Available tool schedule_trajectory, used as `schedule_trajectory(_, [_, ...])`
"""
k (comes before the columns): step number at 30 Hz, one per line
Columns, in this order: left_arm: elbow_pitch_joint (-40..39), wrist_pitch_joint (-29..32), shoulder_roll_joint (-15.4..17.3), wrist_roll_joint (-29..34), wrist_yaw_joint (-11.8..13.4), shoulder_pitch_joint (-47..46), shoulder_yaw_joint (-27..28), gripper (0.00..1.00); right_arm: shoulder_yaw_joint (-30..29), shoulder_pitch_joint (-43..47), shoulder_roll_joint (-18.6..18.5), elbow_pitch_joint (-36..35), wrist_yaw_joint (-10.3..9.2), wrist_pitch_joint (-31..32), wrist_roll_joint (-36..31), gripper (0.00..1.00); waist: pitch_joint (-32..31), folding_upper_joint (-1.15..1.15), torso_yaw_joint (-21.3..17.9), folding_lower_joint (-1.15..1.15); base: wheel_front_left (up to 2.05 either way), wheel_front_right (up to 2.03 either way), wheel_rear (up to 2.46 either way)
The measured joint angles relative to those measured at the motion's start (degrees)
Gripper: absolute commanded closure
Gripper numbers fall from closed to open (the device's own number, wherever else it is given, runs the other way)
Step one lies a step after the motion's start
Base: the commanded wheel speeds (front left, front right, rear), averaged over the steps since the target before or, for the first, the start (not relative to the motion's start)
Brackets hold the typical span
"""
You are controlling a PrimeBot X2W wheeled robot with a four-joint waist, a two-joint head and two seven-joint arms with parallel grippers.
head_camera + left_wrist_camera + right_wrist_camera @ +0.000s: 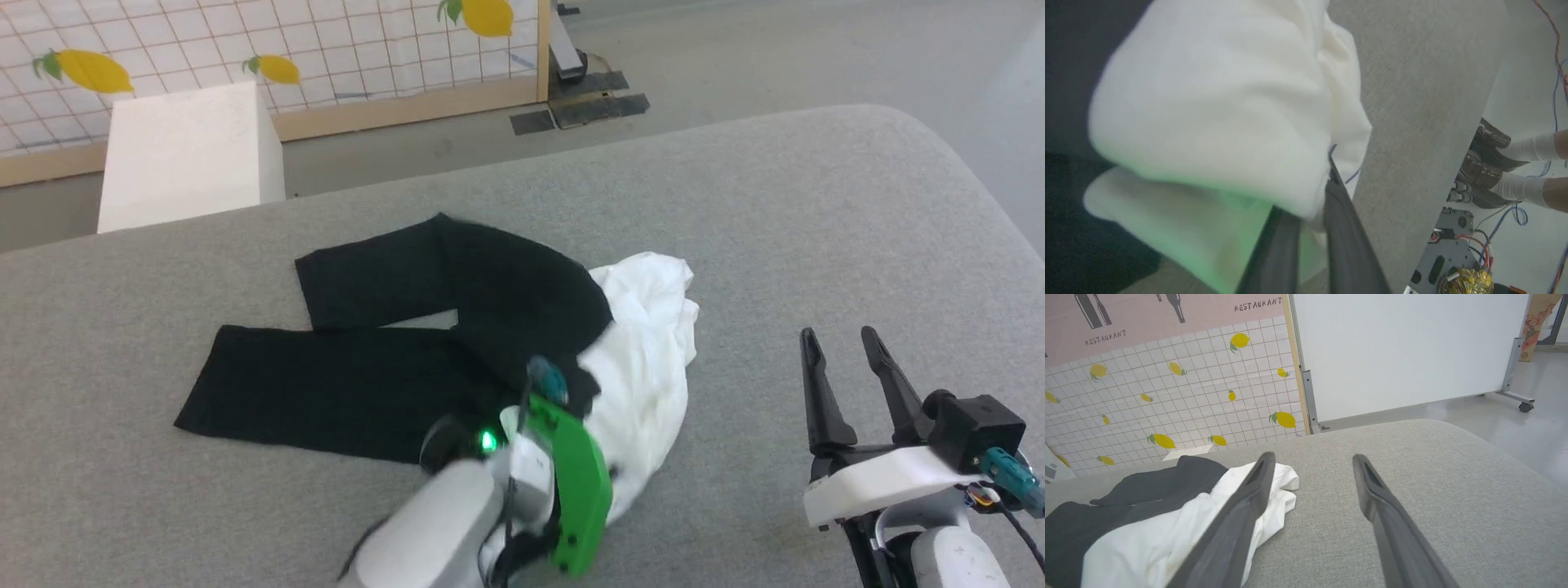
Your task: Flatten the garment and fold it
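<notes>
Head view: the garment point(384, 384) is lying mid-tabletop point(816, 204), black sleeves stretching left, white body bunching right. My left hand point(567, 388) is pinching the white cloth, fingers nearly closed. My right hand point(839, 331) is hovering nearby, fingers spread wide, holding nothing

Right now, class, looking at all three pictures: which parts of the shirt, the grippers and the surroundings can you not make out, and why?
- The left gripper: fingertips buried in white cloth in the left wrist view; its own wrist covers them in the head view.
- The shirt: collar and front print lost in its bunched folds, every view.
- The person: cut off by the left wrist view's right edge; shoes, socks and lower legs show.
</notes>
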Motion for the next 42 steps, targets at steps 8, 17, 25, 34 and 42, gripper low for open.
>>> schedule_trajectory(8, [-4.37,-5.04,0.09,-4.24,2.19,3.24,5.32,0.00,1.00,-0.02,-0.01,-0.94,0.00,1.47,-0.03,0.00,1.00,0.00,2.92,0.00,0.00,0.00,0.00])
schedule_trajectory(17, [-14.02,-39.31,4.33,1.54,12.36,9.28,21.15,0.00,2.86,-11.29,0.04,-1.27,0.00,9.53,-5.08,0.00,2.72,0.00,12.60,0.00,0.00,0.00,0.00])
schedule_trajectory(25, [-16.95,-44.76,1.75,8.17,14.08,11.44,28.65,0.00,1.10,-25.81,-4.38,13.37,0.00,25.08,-6.37,0.00,5.90,0.00,21.00,0.00,0.00,0.00,0.00])
schedule_trajectory(34, [-23.34,-45.00,-0.47,10.03,11.12,14.73,32.30,0.00,4.30,-36.64,-12.05,29.45,0.00,41.17,-4.44,0.00,10.86,0.00,29.17,0.00,0.00,0.00,0.00])
schedule_trajectory(42, [-23.98,-45.00,-0.54,8.34,11.74,15.13,31.45,0.00,8.36,-41.81,-14.84,31.56,-0.02,54.70,0.97,1.00,15.27,0.00,33.50,0.00,0.00,0.00,0.00])
